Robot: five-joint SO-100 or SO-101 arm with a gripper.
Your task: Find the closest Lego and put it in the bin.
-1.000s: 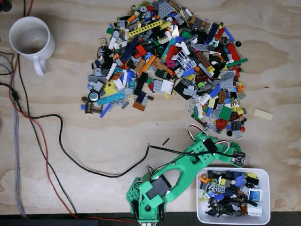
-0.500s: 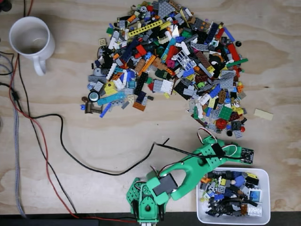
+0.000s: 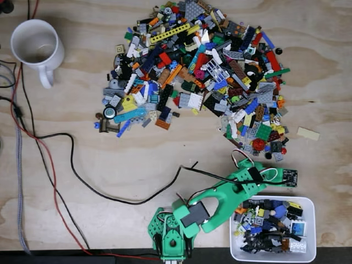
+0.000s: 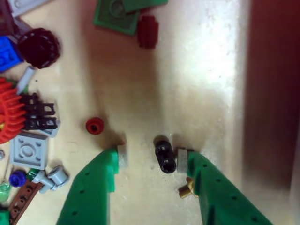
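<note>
Wrist view, closest stuff first: the green 3D-printed two-finger gripper [image 4: 152, 159] has its jaws partly open over the pale plywood tabletop [image 4: 206, 70], nothing clamped. A small black Lego connector piece [image 4: 164, 156] sits between the fingertips, right up against the right-hand one as that view shows it, and a tiny tan piece [image 4: 186, 189] lies just below it by the same finger. A bit further out there's a small round red Lego stud [image 4: 94, 125], then a big red gear [image 4: 9, 115] and a flat light-grey square plate [image 4: 29, 150] at the left edge, with a green flat plate [image 4: 115, 16] at the top.

In the fixed view the gripper [image 3: 275, 177] is down at the tabletop just beyond the small white rectangular plastic bin [image 3: 273, 257], which already holds mixed bricks. Beyond it is the big multicoloured Lego pile [image 3: 198, 71], and far off at top left a white handled mug [image 3: 36, 46].
</note>
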